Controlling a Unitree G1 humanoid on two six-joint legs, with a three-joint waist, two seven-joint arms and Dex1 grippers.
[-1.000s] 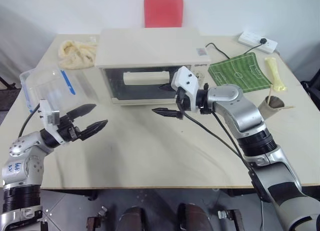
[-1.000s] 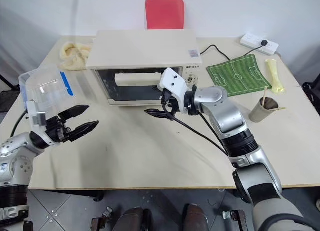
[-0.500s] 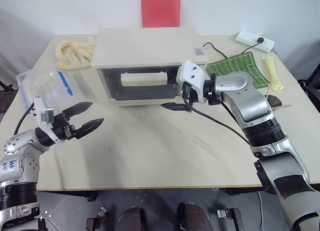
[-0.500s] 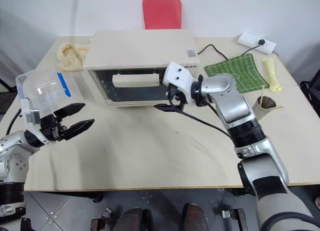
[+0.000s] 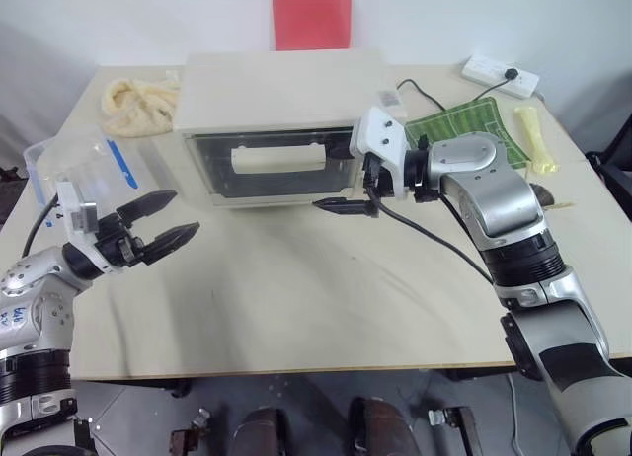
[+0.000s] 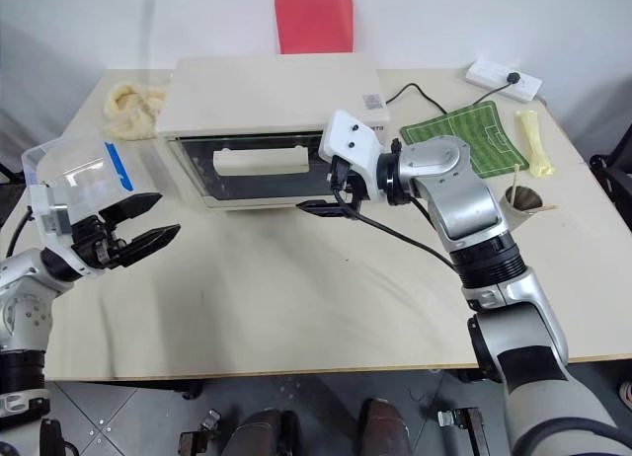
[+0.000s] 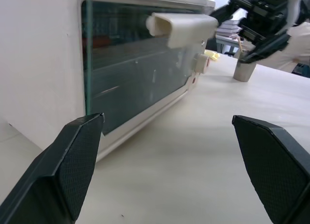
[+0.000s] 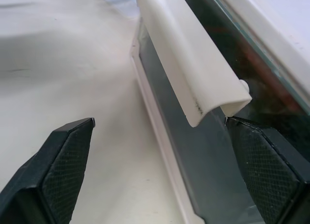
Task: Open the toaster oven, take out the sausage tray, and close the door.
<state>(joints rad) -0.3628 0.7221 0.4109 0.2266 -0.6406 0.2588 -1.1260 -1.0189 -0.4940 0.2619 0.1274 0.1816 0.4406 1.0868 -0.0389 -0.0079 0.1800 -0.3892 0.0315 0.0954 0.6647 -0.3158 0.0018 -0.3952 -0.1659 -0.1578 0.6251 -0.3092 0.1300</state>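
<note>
A cream-white toaster oven (image 5: 281, 120) sits in the upper middle of the frame on a pale desk (image 5: 326, 298), its glass door (image 5: 272, 165) shut and facing the viewer. A wide cream bar handle (image 5: 278, 159) runs left to right across the upper part of the glass. The right end effector (image 5: 351, 190) hovers at the door's right edge, at centre frame, pointing toward the left along the handle's long axis; its two black fingers stand wide apart and hold nothing, with the handle's right end just beyond them, one finger close against the glass. Whether anything touches cannot be told. The left end effector (image 5: 158, 224) hangs at the lower left, well apart from the oven, also spread wide and empty. The right arm is clearly the nearer one, so the pull on the handle likely falls to it. The sausage tray cannot be made out: behind the dark, reflective glass only faint reddish shapes show.
</note>
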